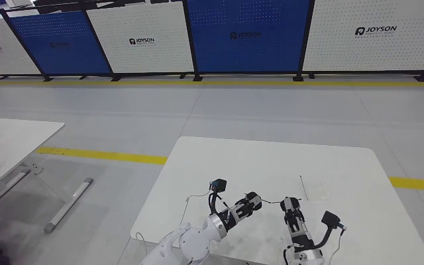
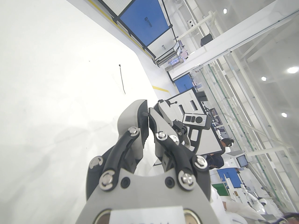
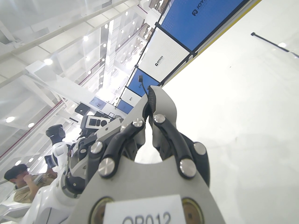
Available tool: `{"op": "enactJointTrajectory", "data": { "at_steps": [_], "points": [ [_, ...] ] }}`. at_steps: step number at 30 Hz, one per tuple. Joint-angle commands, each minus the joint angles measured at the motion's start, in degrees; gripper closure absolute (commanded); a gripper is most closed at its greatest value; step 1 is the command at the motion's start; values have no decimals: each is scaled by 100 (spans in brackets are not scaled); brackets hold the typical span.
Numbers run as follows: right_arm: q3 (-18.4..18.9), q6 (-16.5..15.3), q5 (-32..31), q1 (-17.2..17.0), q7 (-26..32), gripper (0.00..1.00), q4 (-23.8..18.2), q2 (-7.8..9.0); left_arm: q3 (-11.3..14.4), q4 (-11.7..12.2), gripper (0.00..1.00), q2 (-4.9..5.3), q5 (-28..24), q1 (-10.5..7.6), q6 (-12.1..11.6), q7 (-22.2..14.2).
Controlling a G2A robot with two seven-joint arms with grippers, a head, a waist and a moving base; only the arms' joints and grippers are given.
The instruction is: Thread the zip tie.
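White surface (image 1: 278,159), bright hall, blue-and-white panels (image 1: 248,33) behind; 1 loose tie (image 2: 122,80) lies flat; left claw (image 2: 147,110) and right claw (image 3: 150,90) both clamp a thin black zip tie (image 3: 140,78).

Black zip tie (image 3: 140,78); white table (image 1: 265,165); grey fingers (image 3: 168,103), black pads (image 3: 151,101).

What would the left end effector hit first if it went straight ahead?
Probably the right end effector: the left end effector points at it along the span of zip tie between them. Depth is unclear, so it may just miss.
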Motion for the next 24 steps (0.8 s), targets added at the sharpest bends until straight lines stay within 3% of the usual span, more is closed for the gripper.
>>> {"op": "enactJointTrajectory", "data": {
  "at_steps": [1, 24],
  "points": [
    [-9, 2, -18, 3, 5, 100, 0, -4, 0, 0, 100, 0, 0, 0, 0, 0],
    [18, -41, 16, -32, -71, 100, -44, -14, 0, 0, 100, 0, 0, 0, 0, 0]
  ]
}}
